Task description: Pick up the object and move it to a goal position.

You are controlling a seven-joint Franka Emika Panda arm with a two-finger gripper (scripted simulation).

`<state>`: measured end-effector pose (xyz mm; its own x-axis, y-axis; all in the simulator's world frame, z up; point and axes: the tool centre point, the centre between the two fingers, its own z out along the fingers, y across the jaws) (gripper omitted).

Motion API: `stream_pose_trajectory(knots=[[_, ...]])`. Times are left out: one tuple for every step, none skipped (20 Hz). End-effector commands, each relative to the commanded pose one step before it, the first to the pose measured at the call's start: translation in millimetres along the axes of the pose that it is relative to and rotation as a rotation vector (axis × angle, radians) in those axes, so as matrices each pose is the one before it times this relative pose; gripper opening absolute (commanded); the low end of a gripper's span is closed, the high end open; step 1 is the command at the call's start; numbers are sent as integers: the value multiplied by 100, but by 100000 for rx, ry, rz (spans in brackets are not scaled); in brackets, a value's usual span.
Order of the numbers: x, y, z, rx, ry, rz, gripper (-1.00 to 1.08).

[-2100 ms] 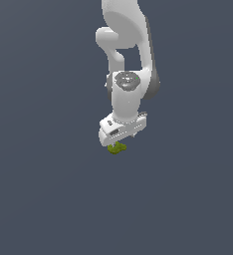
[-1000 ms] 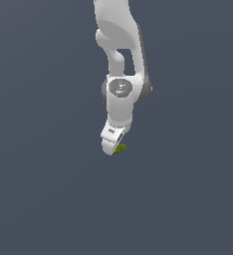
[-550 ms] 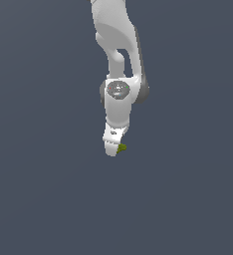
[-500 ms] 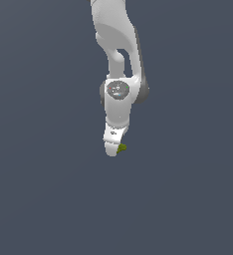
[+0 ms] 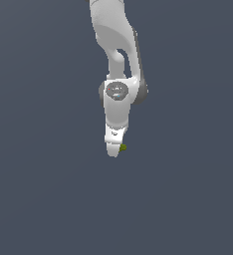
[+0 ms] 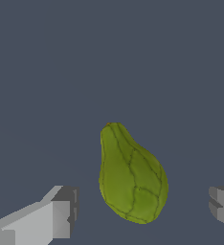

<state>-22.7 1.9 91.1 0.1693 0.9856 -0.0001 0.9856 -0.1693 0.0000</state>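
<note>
The object is a lumpy, pear-shaped yellow-green thing lying on the dark grey floor. In the wrist view it sits between my two fingers, with a clear gap on each side. My gripper is open and touches nothing. In the exterior view the white gripper hangs low over the object, which peeks out as a small green speck at the exterior view's right of the hand. Most of the object is hidden there by the hand.
A flat dark grey floor spreads all around. The white arm rises above the gripper to the frame's top.
The wrist has turned about its axis, so the hand now looks narrower in the exterior view. The hand has sunk slightly lower over the object. The object has not moved.
</note>
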Motion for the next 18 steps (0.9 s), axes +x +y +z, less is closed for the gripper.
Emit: stream_pose_trajectory(knots=[[-8,-8,21,-6,12,-731,100],[3,4,-10,7,-9,442,100],[-2,-1,37,0,0,0,100],[-7,-2,112,0,0,0,100],[-12,-4,186,0,0,0,100],[24,-13,261,3,0,-69,100],[-21,-9,332,0,0,0,100],[14,-18,406,3,1,-69,100],[10,-21,476,4,2,-69,100],[6,-23,543,4,3,-69,100],[3,-22,584,3,3,-69,100],[-31,-9,520,0,0,0,100],[32,-10,444,2,2,-98,100],[-18,9,366,0,0,0,100],[-12,17,290,0,0,0,100],[-6,23,217,0,0,0,100],[-2,24,148,0,0,0,100],[0,19,85,0,0,0,100]])
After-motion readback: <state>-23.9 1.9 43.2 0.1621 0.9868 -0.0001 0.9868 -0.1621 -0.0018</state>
